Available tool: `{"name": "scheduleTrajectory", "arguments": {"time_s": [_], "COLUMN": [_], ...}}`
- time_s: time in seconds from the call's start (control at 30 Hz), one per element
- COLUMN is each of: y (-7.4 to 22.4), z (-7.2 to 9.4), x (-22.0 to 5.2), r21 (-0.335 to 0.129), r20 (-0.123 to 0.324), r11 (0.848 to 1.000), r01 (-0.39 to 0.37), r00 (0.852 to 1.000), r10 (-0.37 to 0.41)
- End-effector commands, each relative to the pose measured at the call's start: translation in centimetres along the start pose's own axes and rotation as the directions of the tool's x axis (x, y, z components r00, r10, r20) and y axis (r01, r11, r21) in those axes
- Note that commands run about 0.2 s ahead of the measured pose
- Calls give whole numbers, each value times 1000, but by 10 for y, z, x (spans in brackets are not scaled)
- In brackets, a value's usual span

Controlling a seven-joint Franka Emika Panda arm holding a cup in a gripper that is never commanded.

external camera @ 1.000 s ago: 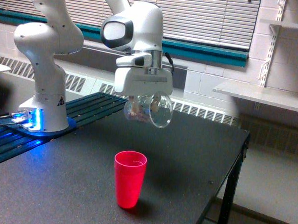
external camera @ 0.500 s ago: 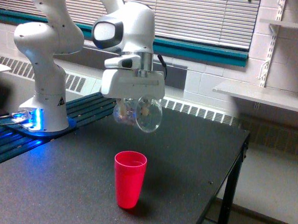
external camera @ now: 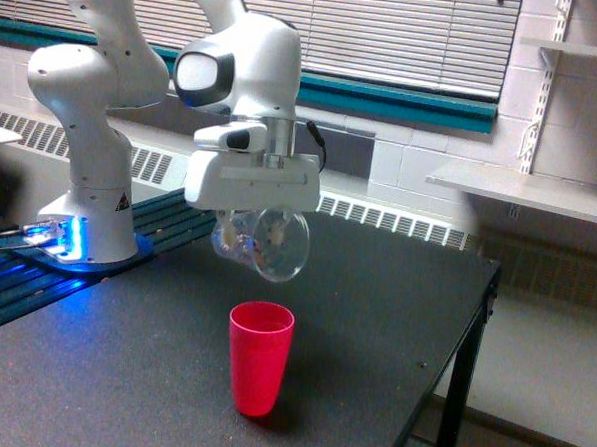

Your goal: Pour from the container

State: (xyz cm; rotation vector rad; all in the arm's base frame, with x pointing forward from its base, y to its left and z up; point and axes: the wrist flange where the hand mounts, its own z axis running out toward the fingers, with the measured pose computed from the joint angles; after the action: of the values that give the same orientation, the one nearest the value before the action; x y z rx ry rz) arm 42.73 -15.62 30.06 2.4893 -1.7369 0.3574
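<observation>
Item: clear mug (external camera: 262,244), clamped in the end effector (external camera: 251,213), held tipped on its side above the red cup (external camera: 259,357) on the dark tabletop (external camera: 374,318); small contents are seen inside. Risk: the rim is judged slightly off the cup's mouth, so contents could be spilled onto the tabletop; a light cup could be toppled if struck

The container (external camera: 261,244) hangs tipped in the hand (external camera: 249,213) above the cup (external camera: 259,357) standing on the table (external camera: 395,289).
</observation>
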Motion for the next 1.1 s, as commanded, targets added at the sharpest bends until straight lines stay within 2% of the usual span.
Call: {"name": "scheduleTrajectory", "arguments": {"time_s": [0.03, 0.4, 0.8, 1.1], "y": [7, 15, 25, 23], "z": [6, 10, 9, 9], "x": [10, 25, 30, 34], "r21": [-17, -56, -111, -123], "r20": [5, 8, 15, 19], "r11": [1000, 998, 994, 992], "r01": [-4, -23, 0, 12], "r00": [1000, 1000, 1000, 1000], "r10": [4, 24, 2, -10]}}
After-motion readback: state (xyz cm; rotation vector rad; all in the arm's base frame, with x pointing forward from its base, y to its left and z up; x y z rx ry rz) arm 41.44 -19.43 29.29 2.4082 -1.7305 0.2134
